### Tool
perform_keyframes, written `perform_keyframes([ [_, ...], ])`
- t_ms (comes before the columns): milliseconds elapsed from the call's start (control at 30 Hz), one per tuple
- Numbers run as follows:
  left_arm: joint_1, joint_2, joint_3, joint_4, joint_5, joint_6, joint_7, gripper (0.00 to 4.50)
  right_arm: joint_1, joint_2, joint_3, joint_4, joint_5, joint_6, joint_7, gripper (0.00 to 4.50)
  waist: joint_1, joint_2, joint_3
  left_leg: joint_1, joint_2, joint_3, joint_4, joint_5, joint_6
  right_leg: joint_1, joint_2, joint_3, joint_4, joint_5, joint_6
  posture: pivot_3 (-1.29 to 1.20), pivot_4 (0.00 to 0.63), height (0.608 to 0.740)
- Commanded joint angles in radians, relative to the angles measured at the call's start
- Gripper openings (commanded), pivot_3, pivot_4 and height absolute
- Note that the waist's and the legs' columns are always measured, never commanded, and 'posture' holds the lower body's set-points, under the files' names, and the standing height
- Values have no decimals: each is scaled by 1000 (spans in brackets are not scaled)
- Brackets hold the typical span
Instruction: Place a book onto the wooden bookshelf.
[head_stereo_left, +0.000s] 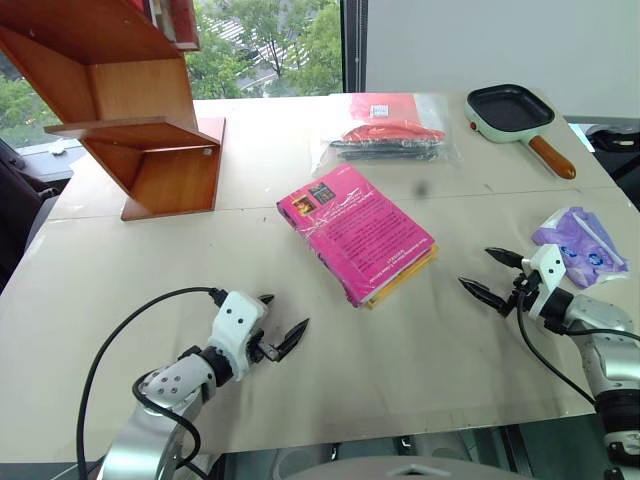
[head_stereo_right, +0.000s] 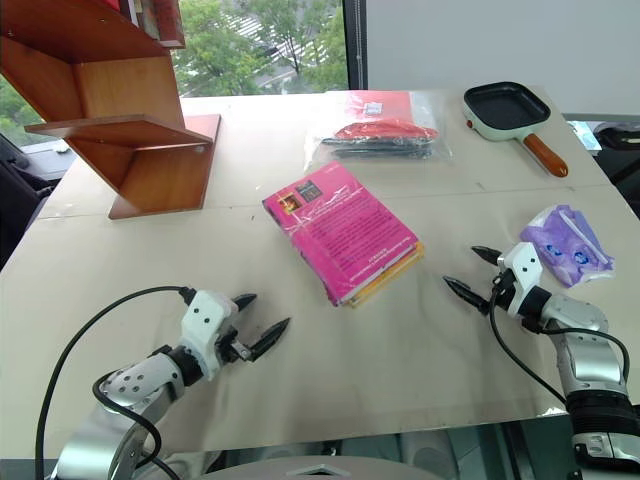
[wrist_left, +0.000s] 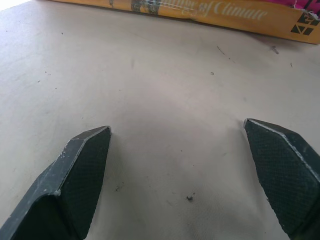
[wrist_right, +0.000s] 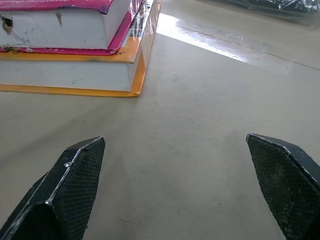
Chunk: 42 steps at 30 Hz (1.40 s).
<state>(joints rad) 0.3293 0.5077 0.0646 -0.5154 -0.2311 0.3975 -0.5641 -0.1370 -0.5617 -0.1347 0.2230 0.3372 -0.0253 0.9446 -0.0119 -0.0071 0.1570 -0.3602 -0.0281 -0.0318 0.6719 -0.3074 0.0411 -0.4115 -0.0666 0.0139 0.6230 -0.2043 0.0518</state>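
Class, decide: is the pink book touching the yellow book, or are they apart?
Touching. In the right wrist view the pink book lies flat on top of the yellow book, stacked with no gap between them.

Two stacked books (head_stereo_left: 355, 232), one bookshelf (head_stereo_left: 130, 110), one pan (head_stereo_left: 515, 115), two plastic bags (head_stereo_left: 390, 135).

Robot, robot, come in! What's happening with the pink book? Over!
Both grippers, left and right, open and empty. Pink book flat on a yellow book, mid-table. Wooden bookshelf at far left. Path clear. Over.
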Motion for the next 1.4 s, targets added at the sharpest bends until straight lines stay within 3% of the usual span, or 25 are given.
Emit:
perform_keyframes([
  [33,22,4,6,5,-11,12,-3,4394,0,-12,-20,-11,17,-10,15,4500,0,0,0,0,0,0,0,0,0,0,0,0,0,0,0,0,150,740],
  [600,23,7,29,16,-20,-26,4,4394,-44,-48,-6,42,-16,9,30,4500,0,0,0,0,0,0,0,0,0,0,1,0,0,0,0,0,150,740],
  [833,18,20,100,-16,-103,-17,-34,4394,-172,-44,-4,56,-13,137,-17,4500,-2,0,0,0,1,1,0,0,0,0,1,0,0,0,0,0,150,740],
  [933,35,87,171,-23,-180,-30,-149,4394,-300,-49,10,135,-30,150,-7,4500,-2,-1,1,0,2,1,0,0,0,-1,2,0,0,-1,-1,0,150,740],
  [1267,-27,328,417,-74,-485,114,-384,4500,-651,40,123,476,-111,79,106,52,-3,-3,5,-4,2,1,0,2,-4,-2,2,-1,-3,0,-1,0,150,740],
  [1400,-28,395,512,-101,-520,128,-428,4500,-755,85,150,615,-155,18,121,52,-7,-2,7,-6,2,2,-1,3,-5,-5,2,0,-4,0,0,0,150,740],
])
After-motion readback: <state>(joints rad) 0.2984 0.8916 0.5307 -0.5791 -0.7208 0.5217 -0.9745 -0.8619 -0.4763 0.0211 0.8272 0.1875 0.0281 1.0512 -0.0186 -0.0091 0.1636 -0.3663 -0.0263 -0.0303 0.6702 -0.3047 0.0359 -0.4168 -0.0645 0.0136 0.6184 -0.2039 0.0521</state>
